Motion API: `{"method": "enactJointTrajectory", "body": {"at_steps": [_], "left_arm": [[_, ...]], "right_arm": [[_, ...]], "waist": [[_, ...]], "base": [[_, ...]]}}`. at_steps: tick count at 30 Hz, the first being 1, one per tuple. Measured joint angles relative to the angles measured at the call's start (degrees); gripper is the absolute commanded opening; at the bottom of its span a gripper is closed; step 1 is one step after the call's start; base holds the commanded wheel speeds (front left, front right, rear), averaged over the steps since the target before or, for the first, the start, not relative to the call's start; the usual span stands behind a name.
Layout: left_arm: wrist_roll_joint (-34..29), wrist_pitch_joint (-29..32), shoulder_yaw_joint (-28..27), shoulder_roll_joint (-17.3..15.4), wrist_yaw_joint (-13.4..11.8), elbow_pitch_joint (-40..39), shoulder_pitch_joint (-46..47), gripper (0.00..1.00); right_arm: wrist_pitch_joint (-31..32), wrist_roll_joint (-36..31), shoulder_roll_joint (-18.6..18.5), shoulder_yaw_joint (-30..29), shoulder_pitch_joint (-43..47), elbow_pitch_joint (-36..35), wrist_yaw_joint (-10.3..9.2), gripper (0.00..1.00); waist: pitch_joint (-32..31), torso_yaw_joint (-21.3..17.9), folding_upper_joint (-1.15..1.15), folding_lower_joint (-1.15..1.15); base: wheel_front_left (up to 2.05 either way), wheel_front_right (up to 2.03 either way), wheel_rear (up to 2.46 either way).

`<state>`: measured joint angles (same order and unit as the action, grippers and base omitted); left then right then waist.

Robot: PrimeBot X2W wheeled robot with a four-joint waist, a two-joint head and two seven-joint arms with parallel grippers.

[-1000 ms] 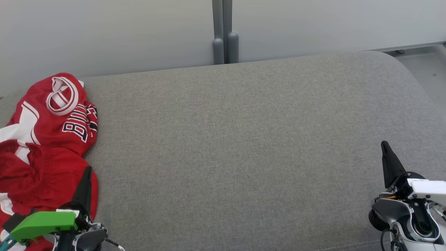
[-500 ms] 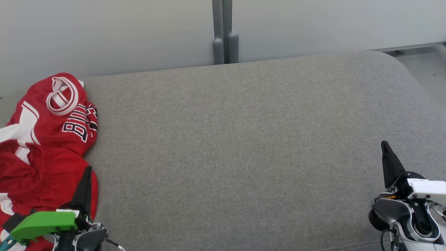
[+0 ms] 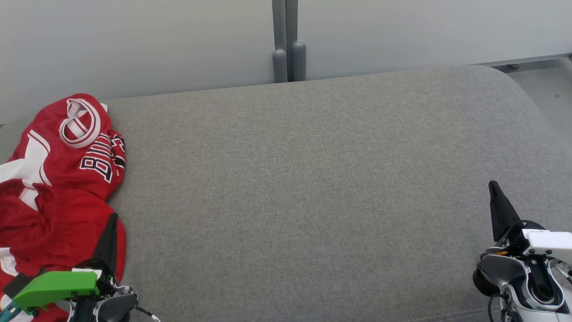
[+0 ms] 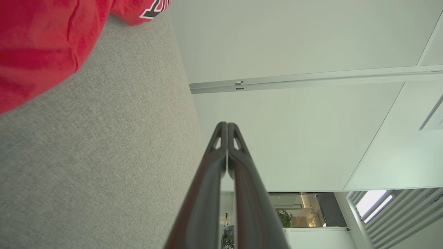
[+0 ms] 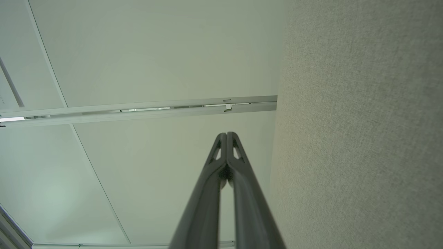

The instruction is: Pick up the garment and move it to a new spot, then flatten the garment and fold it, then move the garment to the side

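Cushion (image 3: 313, 179), grey weave, pale wall panels (image 3: 134, 44) behind, garment (image 3: 58, 179) bunched, left gripper (image 3: 112, 221) closed, right gripper (image 3: 493, 185) closed

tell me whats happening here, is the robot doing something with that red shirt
Nothing is being handled right now. A crumpled red and white jersey lies at the left end of the grey cushioned surface, not yet picked up. The left gripper sits by the jersey's near edge with its jaws shut and empty; the right gripper rests at the far right, jaws also shut on nothing.
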<state>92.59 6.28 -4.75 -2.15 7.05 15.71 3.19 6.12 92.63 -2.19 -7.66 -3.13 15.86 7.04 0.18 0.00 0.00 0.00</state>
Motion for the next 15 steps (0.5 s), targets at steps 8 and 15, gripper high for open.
{"method": "enactJointTrajectory", "body": {"at_steps": [8,15], "left_arm": [[0.0,0.0,0.0,0.0,0.0,0.0,0.0,0.0],[-0.01,0.0,0.0,0.0,0.0,0.0,0.0,0.0]], "right_arm": [[0.0,0.0,0.0,-0.01,0.0,0.0,0.0,0.0],[0.0,0.0,0.0,-0.01,0.0,0.0,0.0,0.0]], "waist": [[0.0,0.0,0.0,0.0],[0.0,0.0,0.0,0.0]], "base": [[0.0,0.0,0.0],[0.0,0.0,0.0]]}}
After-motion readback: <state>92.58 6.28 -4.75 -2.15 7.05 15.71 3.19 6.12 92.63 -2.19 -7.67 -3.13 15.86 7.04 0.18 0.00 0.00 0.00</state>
